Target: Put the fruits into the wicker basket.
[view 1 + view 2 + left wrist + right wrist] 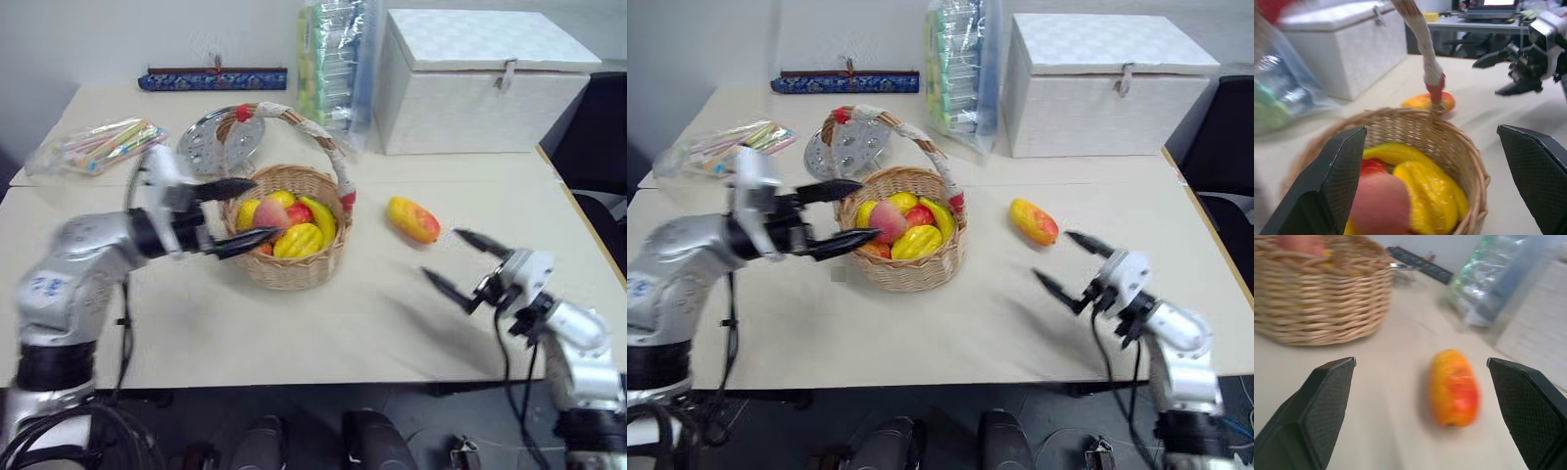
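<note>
Two grippers, both with fingers spread and holding nothing. Left gripper (232, 214) sits at the basket's (290, 264) 9 o'clock rim, pointing level across it, one finger over the rim, the other over the fruit pile. Peach (270, 212) lies in the basket at its 9 o'clock side, just past the left fingertips; cannot tell if a finger touches it. Around it in the basket: yellow and red toy fruits (304, 238). Mango (412, 218) lies on the table (372, 313) at 3 o'clock of the basket, apart from it. Right gripper (462, 264) hovers at 5 o'clock of the mango, near but not touching, aimed toward it. White box (480, 78) at 1 o'clock of the basket, silver plate (211, 142) at 11 o'clock, bagged sticks (98, 145) at 10 o'clock.
</note>
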Controlling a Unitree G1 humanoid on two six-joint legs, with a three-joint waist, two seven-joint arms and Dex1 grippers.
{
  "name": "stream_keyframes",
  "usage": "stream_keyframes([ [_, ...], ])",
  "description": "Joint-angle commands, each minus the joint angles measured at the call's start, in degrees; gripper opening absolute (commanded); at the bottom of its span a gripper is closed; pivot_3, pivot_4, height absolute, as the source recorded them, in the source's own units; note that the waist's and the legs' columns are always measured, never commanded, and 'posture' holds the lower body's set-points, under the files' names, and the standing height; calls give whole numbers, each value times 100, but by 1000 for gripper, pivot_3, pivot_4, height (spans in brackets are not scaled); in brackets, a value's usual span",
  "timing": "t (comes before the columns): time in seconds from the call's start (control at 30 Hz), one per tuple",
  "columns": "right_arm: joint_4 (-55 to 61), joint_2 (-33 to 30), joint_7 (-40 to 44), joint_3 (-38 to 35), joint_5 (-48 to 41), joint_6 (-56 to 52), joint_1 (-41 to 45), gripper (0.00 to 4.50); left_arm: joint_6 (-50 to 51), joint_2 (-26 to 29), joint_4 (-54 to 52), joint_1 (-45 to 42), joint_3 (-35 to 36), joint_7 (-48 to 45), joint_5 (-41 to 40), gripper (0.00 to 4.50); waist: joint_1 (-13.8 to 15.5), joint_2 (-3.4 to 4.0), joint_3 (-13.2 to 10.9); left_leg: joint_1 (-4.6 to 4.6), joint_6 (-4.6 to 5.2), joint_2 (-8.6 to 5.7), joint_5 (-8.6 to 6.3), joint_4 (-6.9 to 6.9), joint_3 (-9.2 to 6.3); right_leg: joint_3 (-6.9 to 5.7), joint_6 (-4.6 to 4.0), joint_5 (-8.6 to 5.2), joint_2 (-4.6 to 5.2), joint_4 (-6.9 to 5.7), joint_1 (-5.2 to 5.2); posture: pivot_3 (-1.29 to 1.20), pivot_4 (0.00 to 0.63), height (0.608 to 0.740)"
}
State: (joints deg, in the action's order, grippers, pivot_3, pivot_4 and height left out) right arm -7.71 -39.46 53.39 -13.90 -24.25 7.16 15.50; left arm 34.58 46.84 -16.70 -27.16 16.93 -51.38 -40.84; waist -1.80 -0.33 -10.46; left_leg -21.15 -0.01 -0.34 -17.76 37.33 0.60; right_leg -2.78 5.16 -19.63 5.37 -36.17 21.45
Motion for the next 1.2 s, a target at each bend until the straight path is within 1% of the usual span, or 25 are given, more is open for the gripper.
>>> stream_keyframes([
  [0.03,-584,-328,150,273,203,-695,965,4500,391,329,-275,39,590,-206,-693,4492,5,2,-1,1,-1,1,1,-2,-2,-2,0,0,0,-1,0,0,150,740],
  [0.07,-959,-374,93,571,460,-1206,1563,4500,531,401,-340,26,649,-228,-886,4492,14,2,-2,2,-1,3,1,-1,-2,-1,-1,0,0,-3,0,0,150,740],
  [0.17,-1789,-345,160,1256,988,-2227,2806,4500,810,521,-518,27,656,-264,-1258,4492,18,6,-4,-5,2,1,3,0,-1,1,-3,0,2,-2,5,0,150,740],
  [0.27,-2757,-85,366,1807,1357,-3084,3932,4500,928,582,-756,201,572,-346,-1402,4492,32,9,-7,-15,2,1,3,-8,-7,-2,-4,0,2,8,11,0,150,740],
  [0.33,-3280,35,419,2057,1596,-3444,4399,4500,916,576,-876,312,528,-353,-1410,4492,30,10,-7,-25,2,1,3,-14,-12,-7,-4,0,2,10,13,0,150,740],
  [0.37,-3470,64,450,2136,1697,-3522,4535,4500,907,570,-904,334,509,-341,-1418,4492,38,10,-8,-32,2,1,3,-15,-14,-10,-4,0,2,11,13,0,150,740],
  [0.47,-3994,134,1016,2620,2050,-3776,4795,4500,811,553,-1085,652,525,-384,-1355,4492,43,10,-8,-53,7,-4,0,-10,-26,-14,-3,1,3,25,15,0,150,740],
  [0.57,-4220,174,1538,2901,2232,-3960,4865,4500,747,544,-1168,814,592,-337,-1358,4492,34,11,-8,-63,11,-7,-2,-5,-26,-19,-2,1,3,31,17,0,150,740],
  [0.67,-4405,243,1593,2923,2345,-3888,4892,4500,716,564,-1207,917,647,-330,-1370,4492,23,14,-10,-68,11,-7,-2,9,-27,-21,1,2,2,19,22,0,150,740],
  [0.77,-4591,250,1418,2822,2451,-3576,4928,3867,715,598,-1228,1004,679,-354,-1397,4500,8,16,-11,-66,9,-6,-1,29,-28,-19,1,3,1,15,22,0,150,740],
  [0.8,-4617,243,1381,2747,2442,-3394,4914,3530,696,597,-1233,1027,682,-357,-1386,4500,10,16,-11,-65,9,-6,-1,34,-28,-19,1,3,1,12,22,0,150,740],
  [0.83,-4642,242,1363,2693,2438,-3260,4907,3294,679,595,-1235,1040,682,-358,-1375,4500,12,16,-11,-65,8,-6,-1,37,-29,-19,1,3,1,9,22,0,150,740],
  [0.87,-4628,249,1354,2545,2336,-3100,4903,2900,656,592,-1228,1063,690,-369,-1362,4500,13,17,-11,-65,8,-6,-1,38,-29,-18,1,3,1,8,22,0,150,740],
  [0.9,-4570,242,1434,2407,2215,-2980,4886,2633,634,588,-1225,1089,699,-369,-1348,4500,12,18,-12,-65,8,-6,-1,38,-29,-18,1,3,1,8,22,0,150,740],
  [0.93,-4335,170,1742,2331,2090,-2895,4809,2327,606,589,-1212,1130,721,-380,-1327,4500,13,18,-12,-65,8,-6,-1,38,-28,-17,1,3,1,8,22,0,150,740],
  [0.97,-4026,73,2101,2282,1956,-2865,4693,2206,591,591,-1210,1184,759,-376,-1321,4500,16,18,-12,-65,7,-6,-2,36,-28,-17,1,3,1,8,22,0,150,740],
  [1.03,-3243,-194,2808,2292,1718,-3138,4385,2206,572,608,-1203,1337,861,-384,-1309,4500,23,18,-12,-65,7,-5,-2,29,-29,-18,2,3,0,5,22,0,150,740],
  [1.07,-2952,-287,2976,2302,1642,-3297,4264,2206,561,615,-1205,1394,895,-385,-1307,4500,28,18,-12,-67,7,-5,-2,24,-30,-19,3,4,0,3,22,0,150,740],
  [1.13,-1575,-821,3646,2519,1187,-4043,3701,2206,545,617,-1197,1595,1030,-390,-1294,4500,53,19,-13,-69,8,-5,-3,22,-30,-21,5,5,0,11,22,0,150,740],
  [1.2,-64,-1429,3906,2717,381,-4896,3142,2206,544,608,-1188,1791,1169,-389,-1292,4500,119,28,-18,-86,13,-5,-6,25,-41,-28,8,6,2,21,26,0,150,740],
])
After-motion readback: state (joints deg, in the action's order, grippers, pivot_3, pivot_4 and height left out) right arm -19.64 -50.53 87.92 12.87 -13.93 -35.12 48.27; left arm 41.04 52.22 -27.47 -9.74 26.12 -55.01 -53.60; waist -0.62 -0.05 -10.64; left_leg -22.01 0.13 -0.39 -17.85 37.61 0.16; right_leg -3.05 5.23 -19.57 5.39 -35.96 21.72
